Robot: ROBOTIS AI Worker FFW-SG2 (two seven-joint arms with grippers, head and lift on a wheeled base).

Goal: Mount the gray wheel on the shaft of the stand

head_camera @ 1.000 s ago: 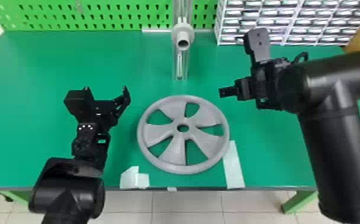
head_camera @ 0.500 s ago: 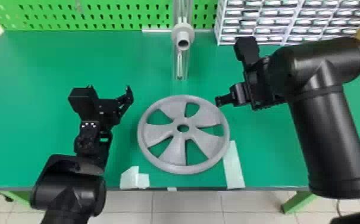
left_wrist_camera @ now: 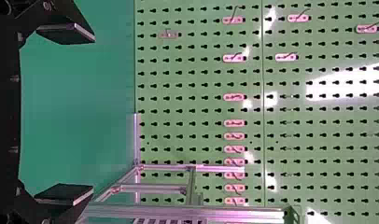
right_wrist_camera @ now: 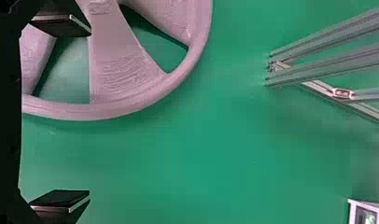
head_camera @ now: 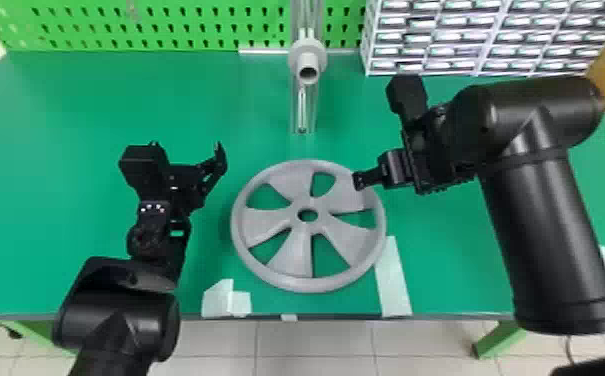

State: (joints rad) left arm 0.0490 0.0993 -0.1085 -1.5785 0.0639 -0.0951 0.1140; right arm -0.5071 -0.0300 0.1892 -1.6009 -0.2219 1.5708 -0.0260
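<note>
Your gray wheel [head_camera: 292,256] lies flat by the middle of the bench's [head_camera: 56,200] front edge, with the shaft [head_camera: 309,66] beyond it towards the rear edge. Your right hand [right_wrist_camera: 90,113] is wide and empty, with one finger [right_wrist_camera: 68,25] over the wheel and the other past its rim [right_wrist_camera: 145,100]. If you lower it off-line, that finger could land on a blade and shove the wheel instead of straddling the rim. A lift from one side could let the wheel sag, so the hub hole [head_camera: 308,215] would miss the shaft. Your left hand [left_wrist_camera: 93,114], also spread and empty, may get bumped if the wheel swings. The head view gives you hub hole and shaft together; the right wrist view gives the finger spread against the rim; the left wrist view gives the pegboard [left_wrist_camera: 201,84] and its pink hooks [left_wrist_camera: 234,97].
</note>
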